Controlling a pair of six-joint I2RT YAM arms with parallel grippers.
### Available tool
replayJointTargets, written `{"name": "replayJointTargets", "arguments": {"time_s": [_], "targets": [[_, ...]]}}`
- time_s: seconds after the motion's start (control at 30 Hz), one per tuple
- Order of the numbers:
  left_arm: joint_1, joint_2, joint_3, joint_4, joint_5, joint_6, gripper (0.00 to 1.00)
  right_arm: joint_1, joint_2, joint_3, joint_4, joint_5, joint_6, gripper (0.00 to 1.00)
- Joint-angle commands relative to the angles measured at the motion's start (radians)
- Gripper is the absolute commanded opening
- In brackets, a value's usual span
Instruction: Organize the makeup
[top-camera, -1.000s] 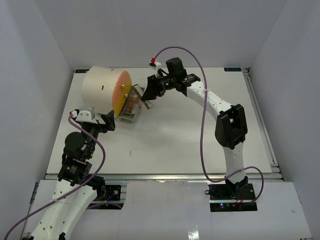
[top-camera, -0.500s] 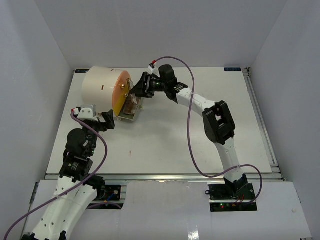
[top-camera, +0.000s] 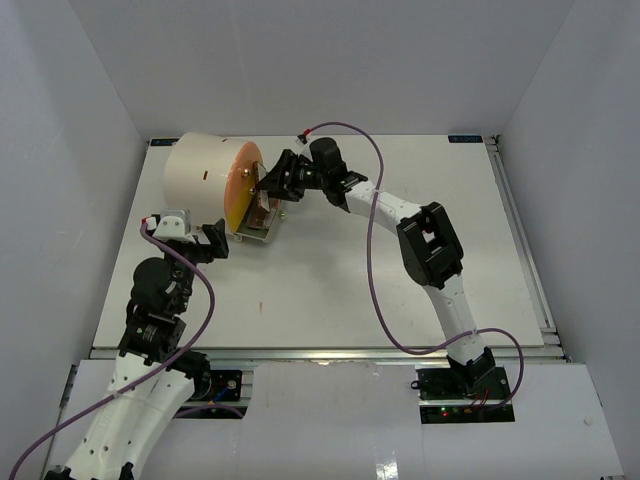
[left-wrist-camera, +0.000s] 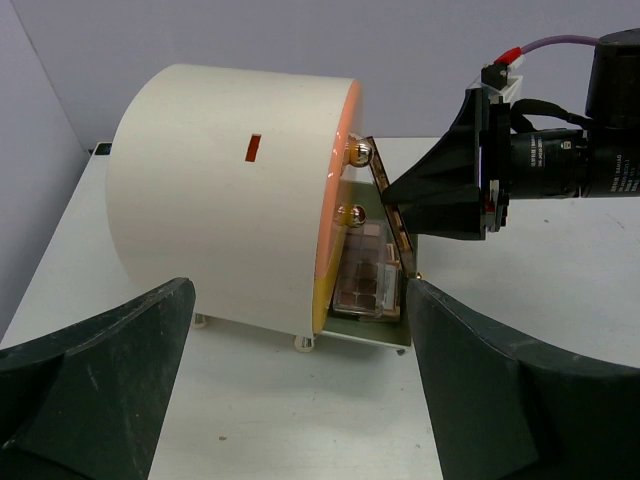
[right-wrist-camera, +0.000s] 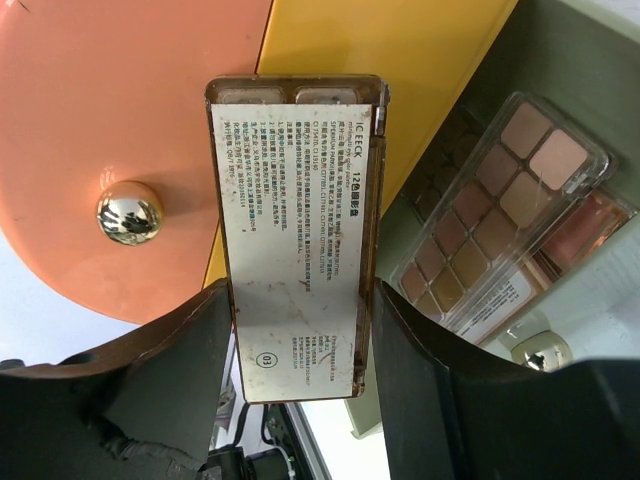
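Flat brown eyeshadow palette, white back label reading "ICE ECK 12", mid-frame in right wrist view, clamped between right gripper fingers before orange-faced cream cylinder. Several pink-brown eyeshadow palettes lying in open grey-green drawer, right of frame. Left gripper jaws wide apart, empty.

Label-backed palette gripped in right claw; several palettes lying in drawer.

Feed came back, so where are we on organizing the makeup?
Done: several brown rectangular eyeshadow palettes lie in the open bottom drawer of the cream cylinder. In hand: the right gripper holds another flat palette, label showing, at the orange face. The left gripper is open, empty. Remaining: stow it, close the drawer.
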Motion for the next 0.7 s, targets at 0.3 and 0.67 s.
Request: {"name": "replayJointTargets", "arguments": {"time_s": [0.3, 0.67], "targets": [[0.007, -0.012, -0.005, 0.002, 0.000, 0.008, 0.98, 0.010, -0.032, -0.004, 0.007, 0.025, -0.029, 0.90], [0.007, -0.011, -0.006, 0.004, 0.016, 0.006, 0.98, 0.000, -0.109, 0.019, -0.038, 0.034, -0.134, 0.90]]}}
